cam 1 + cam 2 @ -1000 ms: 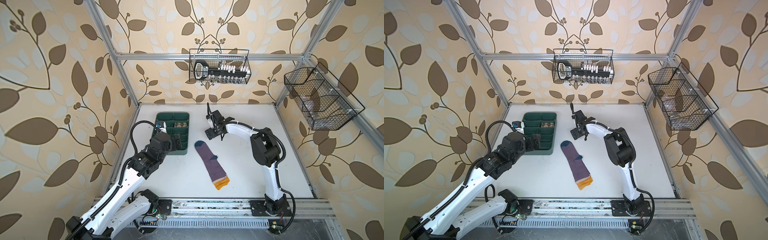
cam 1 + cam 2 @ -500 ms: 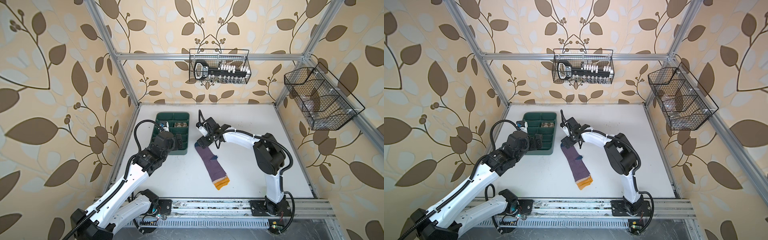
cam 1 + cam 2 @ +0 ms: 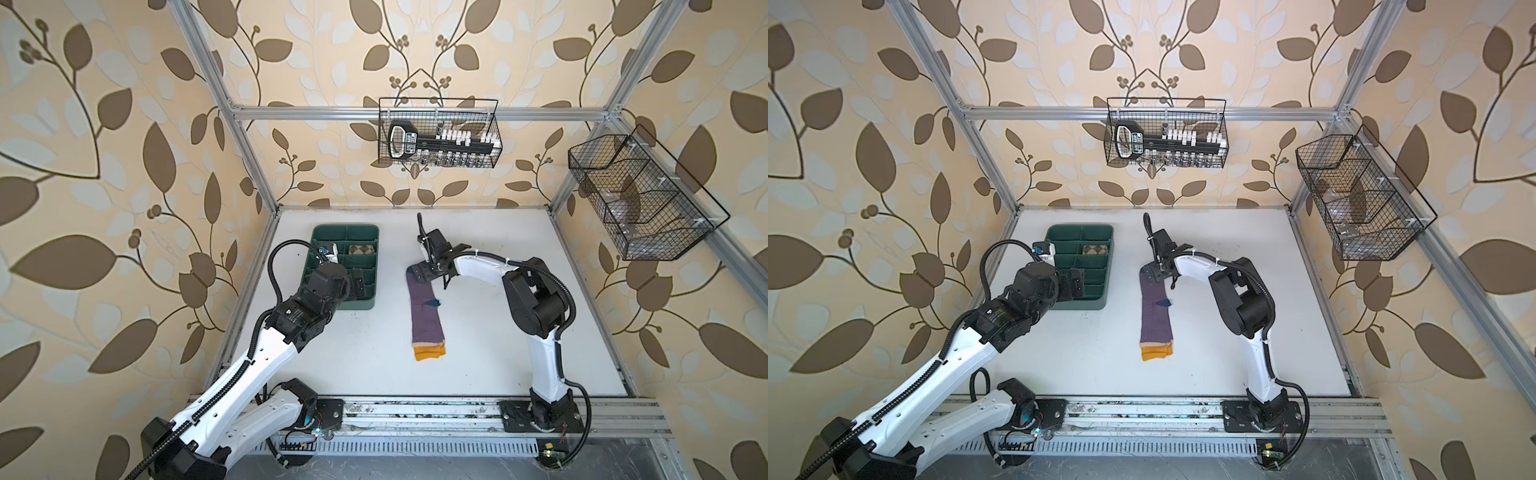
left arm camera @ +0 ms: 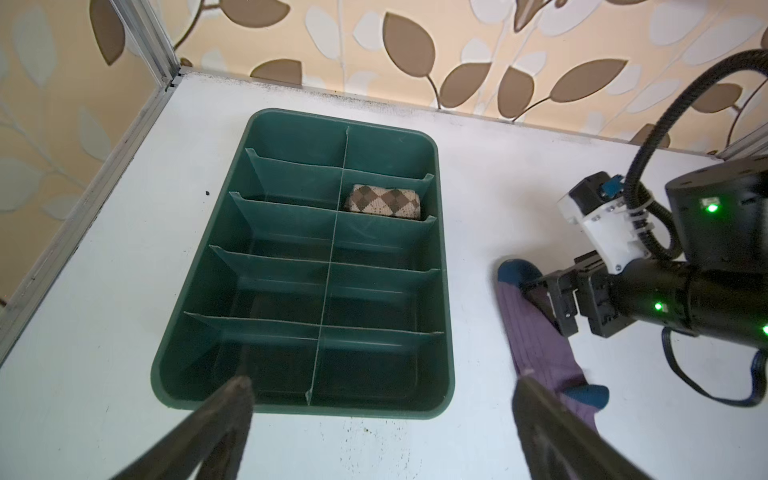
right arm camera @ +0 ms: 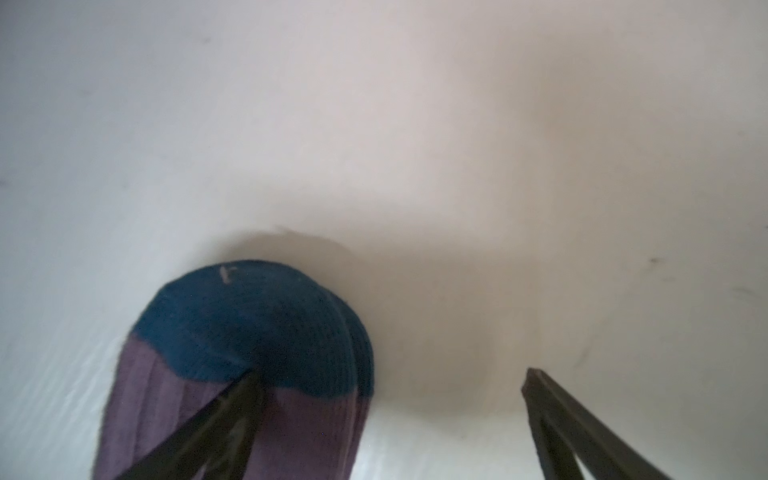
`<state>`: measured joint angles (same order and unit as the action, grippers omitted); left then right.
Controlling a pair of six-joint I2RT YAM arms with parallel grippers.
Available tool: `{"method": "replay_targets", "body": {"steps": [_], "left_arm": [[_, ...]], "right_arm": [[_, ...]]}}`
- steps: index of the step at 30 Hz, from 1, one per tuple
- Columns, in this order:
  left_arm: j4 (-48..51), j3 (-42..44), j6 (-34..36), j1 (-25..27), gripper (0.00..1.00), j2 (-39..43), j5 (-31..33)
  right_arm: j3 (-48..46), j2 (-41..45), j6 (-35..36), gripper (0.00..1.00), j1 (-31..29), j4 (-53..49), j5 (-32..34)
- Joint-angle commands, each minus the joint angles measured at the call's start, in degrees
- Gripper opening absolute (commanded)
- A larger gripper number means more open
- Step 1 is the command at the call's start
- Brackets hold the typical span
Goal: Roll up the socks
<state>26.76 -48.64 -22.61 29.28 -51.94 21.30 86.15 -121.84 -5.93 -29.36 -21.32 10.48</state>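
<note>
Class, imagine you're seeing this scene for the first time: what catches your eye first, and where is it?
A long purple sock lies flat mid-table, the open right gripper at its blue toe. Left of it stands a green tray with one bundled argyle sock in a compartment; the open left gripper hovers over its near end.

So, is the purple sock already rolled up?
No, the purple sock lies flat at full length on the table.

The white table (image 3: 519, 353) carries two things directly: a green divided tray (image 3: 376, 270) toward 10 o'clock, and a purple sock (image 3: 424, 320) lying flat near the centre (blue toe toward 12 o'clock, orange cuff toward 6), apart from the tray.
</note>
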Motion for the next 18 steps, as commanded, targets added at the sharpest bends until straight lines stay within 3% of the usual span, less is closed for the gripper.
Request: {"method": "replay_targets", "body": {"steps": [1, 6, 10, 12, 15, 18], "left_arm": [[-0.7, -0.9, 1.5, 0.1, 0.99, 0.3, -1.9], [-1.3, -2.6, 10.7, 0.1, 0.99, -0.5, -16.0], [0.6, -5.5, 19.8, 0.3, 0.99, -2.2, -27.8], [1.3, -6.3, 22.9, 1.1, 0.98, -2.9, -29.5], [0.8, -4.9, 27.6, 4.2, 0.94, -2.8, -28.6], [-1.9, -0.6, 32.1, 8.1, 0.92, -0.7, -26.7]], "right_arm": [[0.6, -1.1, -1.5, 0.98, 1.7, 1.0, -0.9], [-5.3, 9.6, 1.1, 0.98, 1.6, 5.8, -5.8], [-13.4, 25.8, 0.8, 0.98, 0.9, 9.6, -10.0], [-19.6, 34.0, 1.6, 0.97, -0.9, 10.9, -9.3], [-29.0, 47.2, 6.2, 0.94, -7.9, 11.8, -2.7], [-38.4, 57.0, 18.0, 0.89, -19.0, 12.0, 11.7]]}}
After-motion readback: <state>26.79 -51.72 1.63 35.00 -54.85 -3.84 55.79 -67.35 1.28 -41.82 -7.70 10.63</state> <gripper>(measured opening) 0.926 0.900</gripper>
